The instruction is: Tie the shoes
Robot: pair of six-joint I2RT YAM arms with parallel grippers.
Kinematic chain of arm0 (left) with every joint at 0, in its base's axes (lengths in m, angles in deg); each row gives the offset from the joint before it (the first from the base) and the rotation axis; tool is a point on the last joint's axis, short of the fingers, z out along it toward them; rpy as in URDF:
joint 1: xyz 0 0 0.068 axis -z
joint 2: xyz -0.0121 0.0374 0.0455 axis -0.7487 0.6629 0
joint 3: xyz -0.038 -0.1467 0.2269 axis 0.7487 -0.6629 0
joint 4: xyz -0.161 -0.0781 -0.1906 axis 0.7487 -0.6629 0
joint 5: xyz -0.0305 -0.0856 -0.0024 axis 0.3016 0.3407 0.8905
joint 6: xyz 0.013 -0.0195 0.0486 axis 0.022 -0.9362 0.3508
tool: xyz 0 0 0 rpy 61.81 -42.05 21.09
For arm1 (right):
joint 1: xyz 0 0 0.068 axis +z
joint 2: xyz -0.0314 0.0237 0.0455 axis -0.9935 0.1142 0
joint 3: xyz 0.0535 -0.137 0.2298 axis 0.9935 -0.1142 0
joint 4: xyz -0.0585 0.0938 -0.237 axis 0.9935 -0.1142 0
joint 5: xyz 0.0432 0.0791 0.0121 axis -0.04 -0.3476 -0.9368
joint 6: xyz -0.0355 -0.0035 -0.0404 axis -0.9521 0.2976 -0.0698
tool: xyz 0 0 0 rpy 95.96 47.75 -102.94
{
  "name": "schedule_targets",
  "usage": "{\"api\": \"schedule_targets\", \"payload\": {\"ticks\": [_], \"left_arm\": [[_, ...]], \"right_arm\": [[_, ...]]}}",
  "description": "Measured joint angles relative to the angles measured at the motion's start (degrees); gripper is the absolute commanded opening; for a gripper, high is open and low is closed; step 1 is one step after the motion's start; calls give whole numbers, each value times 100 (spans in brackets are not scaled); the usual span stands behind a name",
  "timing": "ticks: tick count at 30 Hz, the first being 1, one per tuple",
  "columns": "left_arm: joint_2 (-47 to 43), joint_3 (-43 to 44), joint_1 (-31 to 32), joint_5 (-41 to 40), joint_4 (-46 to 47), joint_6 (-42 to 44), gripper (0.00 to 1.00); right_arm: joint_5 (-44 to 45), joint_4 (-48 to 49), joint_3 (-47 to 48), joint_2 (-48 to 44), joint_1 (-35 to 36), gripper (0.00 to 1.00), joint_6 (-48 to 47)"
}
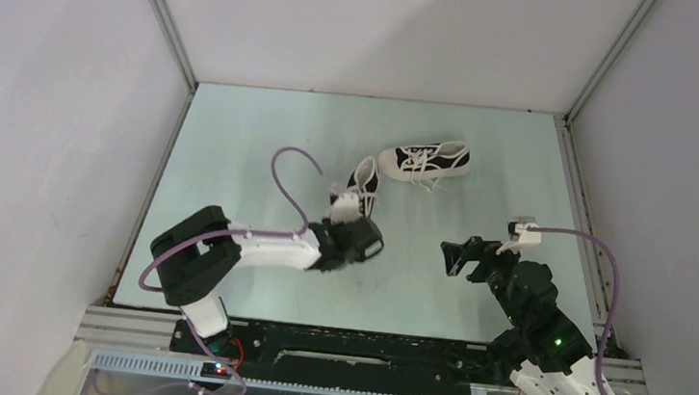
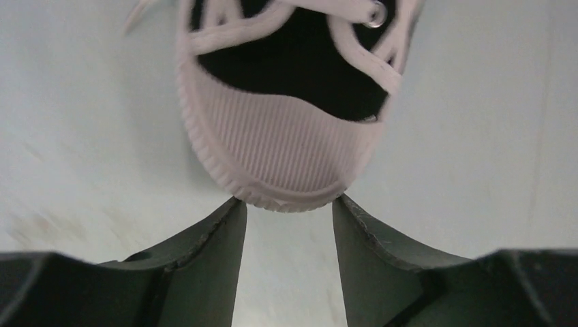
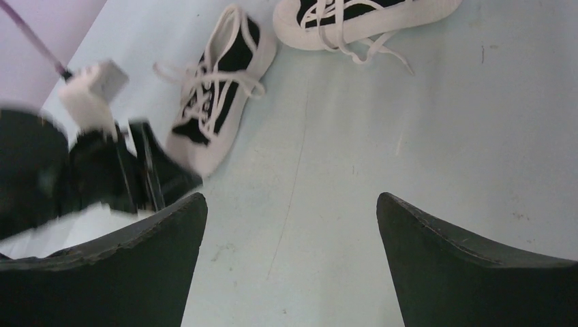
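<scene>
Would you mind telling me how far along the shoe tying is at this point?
One shoe looks finished: the near shoe has a bow, the far shoe has loose laces. In hand: the left gripper, jaws apart, sits at the near shoe's toe cap without clamping it. The right gripper hangs open above the table. The far shoe is left to tie.

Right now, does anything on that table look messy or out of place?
Yes. The far shoe trails loose, untied lace ends onto the table; the near shoe looks tied. The two lie askew, pointing different ways.
</scene>
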Motion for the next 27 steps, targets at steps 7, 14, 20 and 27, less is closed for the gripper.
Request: {"api": "schedule_targets", "payload": {"ticks": [7,14,20,27], "left_arm": [[98,623,-1847,177,535,1346,70],[-1676,94,-2175,223,614,2175,99],[-3797,-850,-3676,-199,968,2734,100],[-5101,-3163,-4186,-977,2962,4144,100]], "right_arm": [[46,94,-20,258,-11,98,-52],[903,704,-151,393,-35,99,-249],[1397,2037,-719,1119,-778,99,-852],[560,3049,-929,1897,-2721,99,-898]]}}
